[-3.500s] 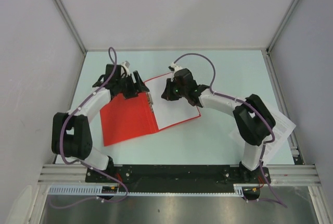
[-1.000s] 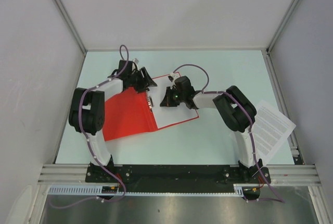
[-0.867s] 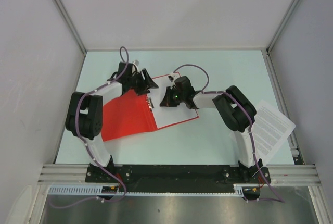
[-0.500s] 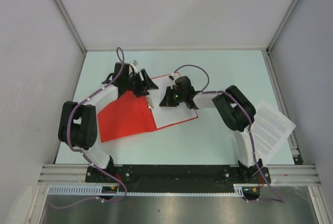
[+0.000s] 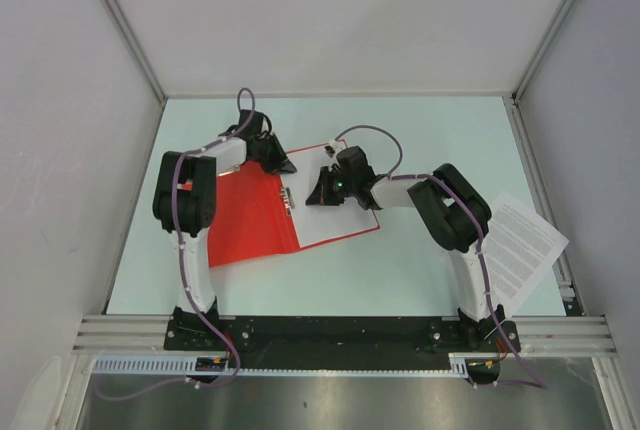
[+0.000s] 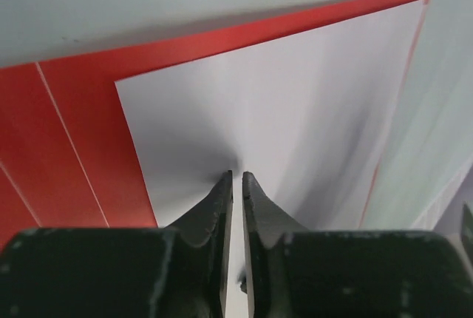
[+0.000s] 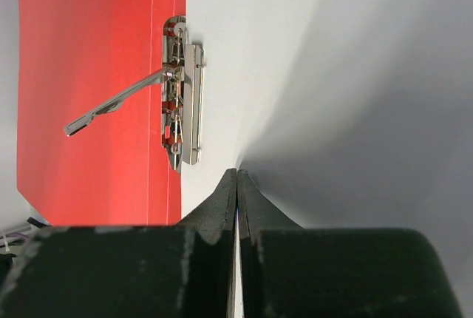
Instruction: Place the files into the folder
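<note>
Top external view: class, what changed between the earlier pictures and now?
The left arm swung in toward the middle, and the left claw closed on the files in the folder. The right claw stayed pinched on them; the loose sheet at the right stayed put.

folder [image 5: 250, 225]: was bright red plastic, smooth, with a faint sheen
paper sheet [image 6: 295, 126]: was thin white paper, matt and smooth
lever clamp [image 7: 182, 96]: was bare metal, polished and shiny
left fingers [image 6: 211, 211]: looked like black plastic, matt, flecked with pale scuffs
right fingers [image 7: 218, 207]: looked like the same matt black plastic, lightly scuffed
tabletop [image 5: 420, 250]: was pale, smooth and matt
printed sheet [image 5: 525, 250]: was matt white paper
</note>
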`<state>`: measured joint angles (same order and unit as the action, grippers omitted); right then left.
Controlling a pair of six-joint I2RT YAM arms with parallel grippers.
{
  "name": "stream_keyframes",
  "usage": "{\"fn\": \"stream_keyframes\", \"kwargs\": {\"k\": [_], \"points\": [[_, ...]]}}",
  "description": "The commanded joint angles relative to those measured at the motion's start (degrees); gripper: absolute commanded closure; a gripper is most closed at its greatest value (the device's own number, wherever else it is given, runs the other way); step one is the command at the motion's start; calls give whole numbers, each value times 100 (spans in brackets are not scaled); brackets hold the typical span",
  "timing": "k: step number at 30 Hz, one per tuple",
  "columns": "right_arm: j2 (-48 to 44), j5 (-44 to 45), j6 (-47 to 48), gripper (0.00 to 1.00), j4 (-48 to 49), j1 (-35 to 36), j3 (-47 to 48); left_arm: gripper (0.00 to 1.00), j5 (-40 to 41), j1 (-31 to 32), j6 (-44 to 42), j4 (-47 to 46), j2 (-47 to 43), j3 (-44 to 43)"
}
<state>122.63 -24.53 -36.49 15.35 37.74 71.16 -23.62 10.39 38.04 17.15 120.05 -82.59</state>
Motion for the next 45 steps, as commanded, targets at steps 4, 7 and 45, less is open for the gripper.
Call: {"fn": "stream_keyframes", "kwargs": {"k": [4,7,45], "points": [[323,1,125,100,-428,-38,-137,92,918,253,-218,306,247,-372],[349,-95,177,100,-437,-170,-137,97,1139,253,-122,150,221,-75],[15,-298,-4709,55,978,366,285,100,1544,402,1355,-1319,-474,2141]]}}
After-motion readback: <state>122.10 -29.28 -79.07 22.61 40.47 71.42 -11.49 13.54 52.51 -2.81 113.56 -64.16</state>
